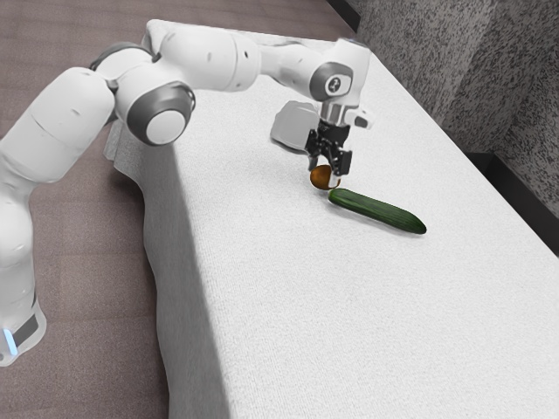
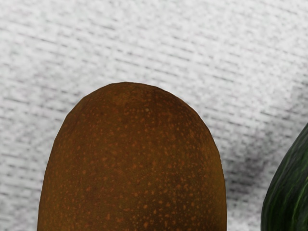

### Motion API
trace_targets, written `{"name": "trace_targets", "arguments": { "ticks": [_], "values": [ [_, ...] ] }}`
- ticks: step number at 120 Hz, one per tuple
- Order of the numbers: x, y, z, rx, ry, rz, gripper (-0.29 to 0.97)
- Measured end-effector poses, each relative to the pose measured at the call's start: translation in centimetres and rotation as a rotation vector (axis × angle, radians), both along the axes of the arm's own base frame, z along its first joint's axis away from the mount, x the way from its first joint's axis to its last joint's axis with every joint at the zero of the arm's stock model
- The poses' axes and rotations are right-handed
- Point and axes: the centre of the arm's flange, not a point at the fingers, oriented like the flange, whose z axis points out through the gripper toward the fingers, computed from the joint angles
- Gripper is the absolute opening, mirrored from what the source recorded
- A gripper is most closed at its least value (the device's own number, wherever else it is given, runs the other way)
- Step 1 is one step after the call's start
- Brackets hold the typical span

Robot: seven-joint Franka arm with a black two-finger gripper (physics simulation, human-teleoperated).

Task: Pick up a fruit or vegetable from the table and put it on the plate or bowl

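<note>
Brown, speckled skin: a kiwi fruit (image 1: 320, 178) on the white cloth-covered table (image 1: 288, 305), directly under the gripper (image 1: 327, 170). The arm comes in from the exterior view's left and the hand points straight down at the fruit.

Wrist view: kiwi fruit (image 2: 132, 163) sits right beneath the hand, its rounded end pointing out from under it, so its long axis runs along the camera's line of sight over the cloth. The dark green flank of a cucumber (image 2: 288, 192) is just beside it.

Exterior view: the cucumber (image 1: 377, 211) lies flat. Its near end is close to the kiwi, and its long axis runs off toward the exterior view's right. I cannot tell whether the two touch.

Grip state: I cannot tell whether the hand has clamped the kiwi or merely hovers over it. I also cannot tell whether the fruit has left the table.

A pale grey object (image 1: 293, 129) sits just behind the hand, toward the exterior view's upper left. It may be the plate or bowl, but the wrist partly hides it.

Judgement: the move turns on the vertical line from hand to fruit, which looks aligned. If the grey object is the dish, the carry is short and leads away from the cucumber.
</note>
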Motion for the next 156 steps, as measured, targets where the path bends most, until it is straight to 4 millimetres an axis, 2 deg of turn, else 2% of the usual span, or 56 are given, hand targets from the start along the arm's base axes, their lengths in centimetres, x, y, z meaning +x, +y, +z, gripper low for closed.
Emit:
{"name": "trace_targets", "arguments": {
  "ticks": [12, 39, 60, 66, 78, 83, 93, 106, 112, 121, 132, 137, 145, 156],
  "values": [
    [0.3, -0.2, -0.5, 0.001, -0.006, -0.005, 0.65],
    [0.6, 0.1, -0.8, 0.006, -0.019, -0.005, 0.38],
    [0.6, 0.3, -0.1, 0.016, -0.035, -0.004, 0.35],
    [0.5, 0.5, 0.6, 0.020, -0.045, -0.003, 0.35],
    [-0.6, 1.1, 5.4, 0.045, -0.106, 0.001, 0.31],
    [-1.4, 2.5, 7.2, 0.068, -0.127, 0.019, 0.30],
    [-3.9, 8.2, 10.6, 0.147, -0.160, 0.102, 0.30],
    [-6.5, 14.0, 13.6, 0.238, -0.188, 0.186, 0.30],
    [-7.2, 16.5, 14.1, 0.268, -0.197, 0.218, 0.31],
    [-7.1, 19.6, 12.2, 0.277, -0.200, 0.249, 0.31],
    [-7.1, 24.1, 6.5, 0.231, -0.199, 0.303, 0.30],
    [-6.8, 25.4, 4.7, 0.210, -0.222, 0.314, 0.28],
    [-6.2, 26.4, 3.8, 0.197, -0.275, 0.315, 0.28],
    [-5.7, 27.3, 4.2, 0.200, -0.351, 0.316, 0.29]
  ]
}}
